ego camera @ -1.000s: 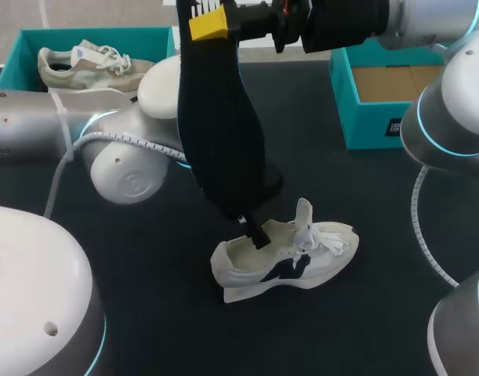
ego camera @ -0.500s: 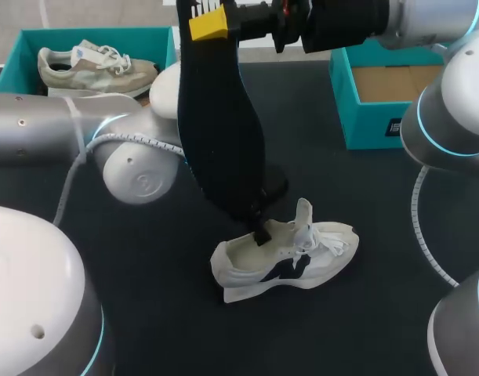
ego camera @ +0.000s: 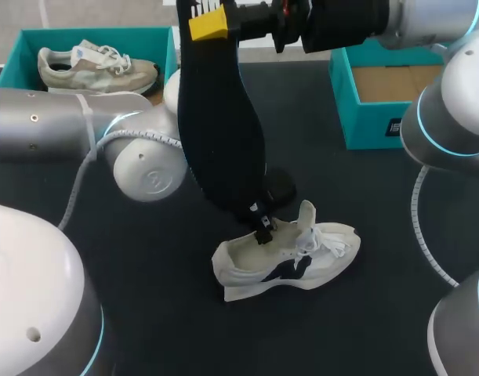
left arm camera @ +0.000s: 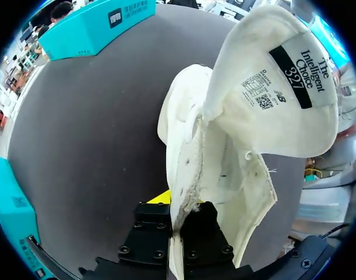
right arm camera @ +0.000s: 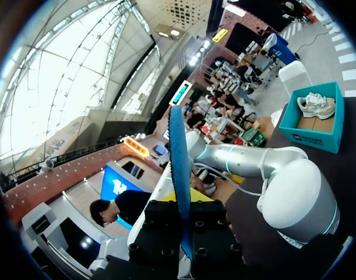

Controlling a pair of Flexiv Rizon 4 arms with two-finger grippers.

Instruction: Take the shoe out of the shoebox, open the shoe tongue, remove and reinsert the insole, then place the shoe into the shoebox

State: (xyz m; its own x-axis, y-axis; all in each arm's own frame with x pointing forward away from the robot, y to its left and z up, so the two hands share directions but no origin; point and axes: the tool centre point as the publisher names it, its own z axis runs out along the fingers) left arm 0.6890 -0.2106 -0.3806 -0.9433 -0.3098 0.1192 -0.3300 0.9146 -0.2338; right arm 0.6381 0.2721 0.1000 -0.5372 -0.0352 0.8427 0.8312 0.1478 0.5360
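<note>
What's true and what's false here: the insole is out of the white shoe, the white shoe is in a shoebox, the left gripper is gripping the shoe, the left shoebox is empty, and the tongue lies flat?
1. The insole is out of the white shoe, held up by the right gripper. True.
2. The white shoe is in a shoebox. False: it lies on the table between the boxes.
3. The left gripper is shut on the shoe's collar. True.
4. The left shoebox is empty. False: a tan shoe lies in it.
5. The tongue lies flat. False: it stands lifted, away from the opening.
</note>
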